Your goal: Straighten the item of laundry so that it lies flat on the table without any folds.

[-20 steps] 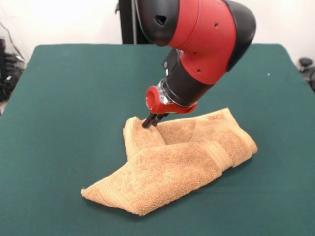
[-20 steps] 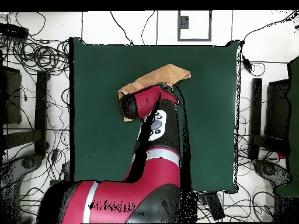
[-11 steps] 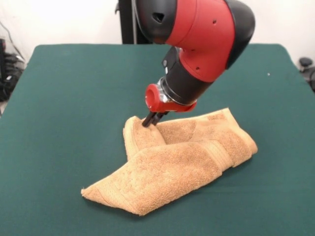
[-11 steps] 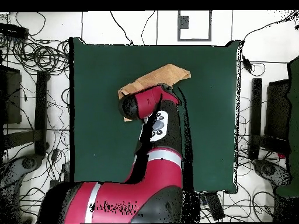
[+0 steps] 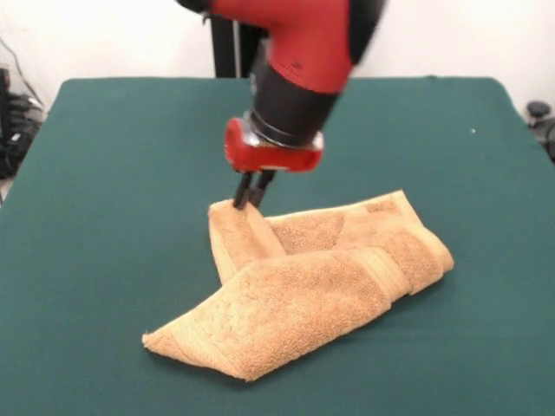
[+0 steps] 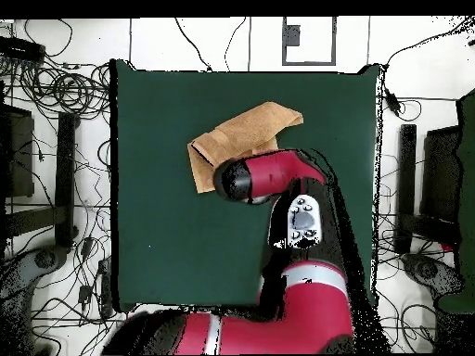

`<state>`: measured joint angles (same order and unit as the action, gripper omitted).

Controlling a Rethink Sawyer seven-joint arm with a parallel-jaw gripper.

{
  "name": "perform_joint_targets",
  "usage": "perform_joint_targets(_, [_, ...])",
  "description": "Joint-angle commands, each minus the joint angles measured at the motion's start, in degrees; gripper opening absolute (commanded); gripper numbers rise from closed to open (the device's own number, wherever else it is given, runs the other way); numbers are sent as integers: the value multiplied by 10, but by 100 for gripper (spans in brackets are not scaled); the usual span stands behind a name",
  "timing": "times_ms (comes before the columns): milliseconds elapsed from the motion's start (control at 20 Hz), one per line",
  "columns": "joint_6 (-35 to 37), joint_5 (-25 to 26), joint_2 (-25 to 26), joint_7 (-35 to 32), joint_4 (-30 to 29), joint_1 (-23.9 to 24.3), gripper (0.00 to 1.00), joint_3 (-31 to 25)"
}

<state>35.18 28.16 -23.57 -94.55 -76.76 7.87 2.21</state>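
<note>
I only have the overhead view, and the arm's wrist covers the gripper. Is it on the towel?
Observer: Yes. In the front view the gripper is shut on the towel, pinching its upper-left corner in that picture.
Operator: Is that corner off the table?
Observer: It stands up as a small ridge; the rest lies bunched in thick folds on the table.

The golden-tan towel (image 5: 321,277) lies crumpled on the green table (image 5: 113,173), folded over itself in thick layers. One long fold runs to a corner at the near left; a paler woven band crosses the right end. Its far-left corner stands slightly raised.
</note>
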Motion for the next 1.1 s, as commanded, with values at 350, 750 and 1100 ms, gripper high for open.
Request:
perform_joint_targets(350, [-100, 35, -88, 89, -157, 93, 0, -127])
perform_joint_targets(750, [-43, 72, -105, 192, -158, 172, 0, -175])
perform_joint_targets(1100, [-7, 104, -115, 272, -160, 238, 0, -232])
